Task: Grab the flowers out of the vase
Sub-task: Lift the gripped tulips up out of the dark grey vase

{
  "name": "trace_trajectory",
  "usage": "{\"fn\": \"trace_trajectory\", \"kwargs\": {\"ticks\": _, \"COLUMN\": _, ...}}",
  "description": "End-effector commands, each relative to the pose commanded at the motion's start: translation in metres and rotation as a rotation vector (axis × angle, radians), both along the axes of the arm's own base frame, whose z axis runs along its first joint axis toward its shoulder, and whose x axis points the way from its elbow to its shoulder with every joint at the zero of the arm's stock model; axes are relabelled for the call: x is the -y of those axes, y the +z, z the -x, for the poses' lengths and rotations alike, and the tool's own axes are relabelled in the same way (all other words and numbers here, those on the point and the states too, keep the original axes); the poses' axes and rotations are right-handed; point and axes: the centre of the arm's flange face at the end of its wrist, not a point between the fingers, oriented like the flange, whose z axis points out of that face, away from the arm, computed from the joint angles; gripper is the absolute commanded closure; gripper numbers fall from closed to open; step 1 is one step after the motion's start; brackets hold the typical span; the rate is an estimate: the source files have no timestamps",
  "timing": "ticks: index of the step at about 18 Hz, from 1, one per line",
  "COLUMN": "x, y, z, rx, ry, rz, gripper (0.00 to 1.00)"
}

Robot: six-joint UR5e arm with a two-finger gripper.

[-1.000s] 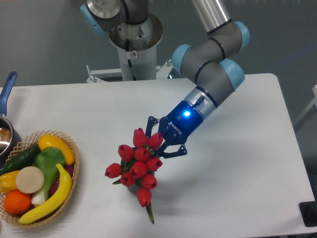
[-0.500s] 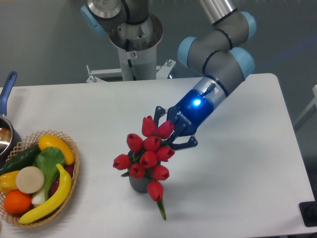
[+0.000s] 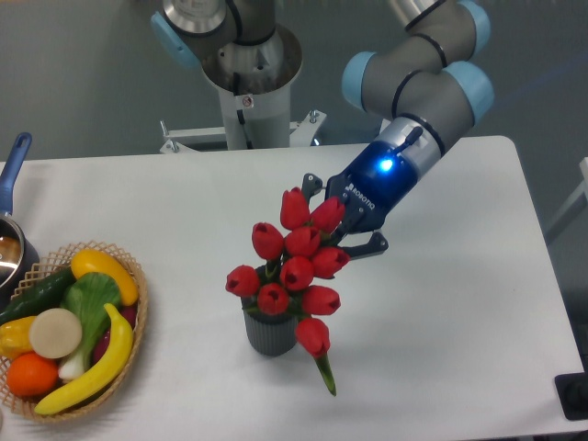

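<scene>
**Tulips gripped above the ribbed vase**

We see the gripper clamped on the flowers, its dark fingers pinching in behind the upper buds; the contact point itself is hidden by the blooms. The flowers are a tight cluster of smooth, glossy red buds, each a rounded teardrop, with thin green stems and leaves. One bud hangs lowest at the front, and a pointed green leaf trails below it past the vase. The bunch sits at the vase mouth, its lower part still meeting the rim; we cannot tell how far the stems reach inside.

The vase is a short dark grey cylinder with fine vertical ribs and a matt finish. It stands upright on the table.

The arm has smooth grey tubular links with pale blue caps, and a blue light glows on the wrist.

The table is a plain white top with rounded corners and a flat, even surface. At the left stands a woven wicker basket holding a yellow banana, an orange, green vegetables and a pale round slice. Beside it, at the edge of view, is a metal pot with a blue handle. Behind the table we see a grey wall and the arm's round metal base.
</scene>
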Motion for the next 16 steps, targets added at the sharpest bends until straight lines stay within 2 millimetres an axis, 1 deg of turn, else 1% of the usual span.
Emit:
{"fn": "trace_trajectory", "kwargs": {"ticks": 3, "x": 0.003, "y": 0.008, "z": -0.003, "rx": -0.004, "ry": -0.004, "rz": -0.018, "gripper": 0.86}}
{"fn": "trace_trajectory", "kwargs": {"ticks": 6, "x": 0.009, "y": 0.014, "z": 0.0, "rx": 0.007, "ry": 0.008, "rz": -0.021, "gripper": 0.86}}
{"fn": "trace_trajectory", "kwargs": {"ticks": 7, "x": 0.01, "y": 0.019, "z": 0.001, "rx": 0.017, "ry": 0.009, "rz": -0.027, "gripper": 0.86}}
{"fn": "trace_trajectory", "kwargs": {"ticks": 9, "x": 0.017, "y": 0.036, "z": 0.005, "rx": 0.059, "ry": 0.019, "rz": -0.034, "gripper": 0.86}}
{"fn": "trace_trajectory", "kwargs": {"ticks": 12, "x": 0.017, "y": 0.062, "z": 0.006, "rx": 0.108, "ry": 0.029, "rz": -0.019, "gripper": 0.86}}
{"fn": "trace_trajectory", "kwargs": {"ticks": 16, "x": 0.024, "y": 0.077, "z": 0.009, "rx": 0.128, "ry": 0.047, "rz": -0.015, "gripper": 0.86}}
